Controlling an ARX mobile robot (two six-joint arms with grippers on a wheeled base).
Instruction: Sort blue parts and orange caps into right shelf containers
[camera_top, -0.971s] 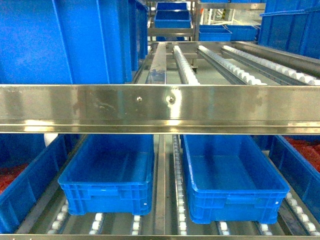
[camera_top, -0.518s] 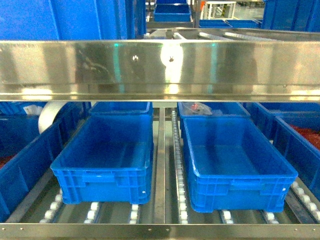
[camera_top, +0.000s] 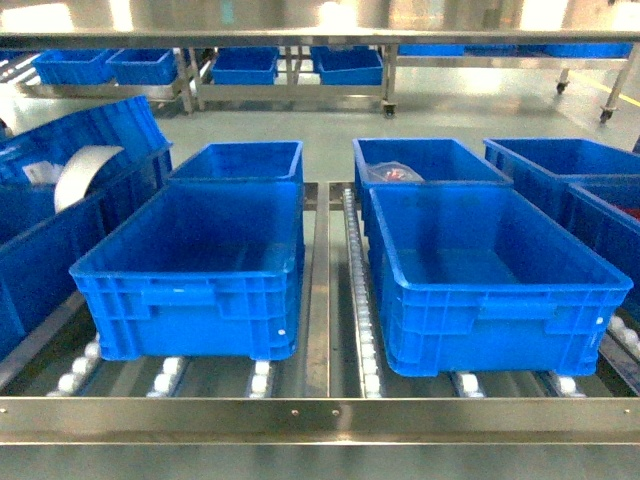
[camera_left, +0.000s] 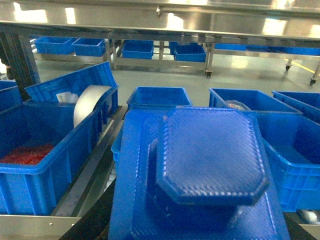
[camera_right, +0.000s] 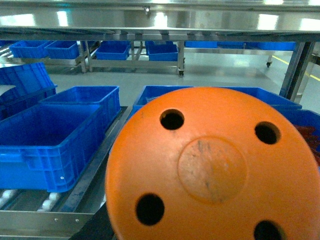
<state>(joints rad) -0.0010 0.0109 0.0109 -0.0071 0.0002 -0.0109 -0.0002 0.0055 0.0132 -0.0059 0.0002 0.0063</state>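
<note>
A blue part (camera_left: 210, 165) fills the left wrist view and an orange cap (camera_right: 212, 167) fills the right one, each close against its camera. Each claw most likely grips its item. Two blue bins (camera_top: 200, 265) (camera_top: 490, 275) sit side by side on the shelf rollers (camera_top: 365, 350).

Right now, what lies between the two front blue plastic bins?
In the head view, a steel rail and a white roller strip separate left bin from right bin.
</note>
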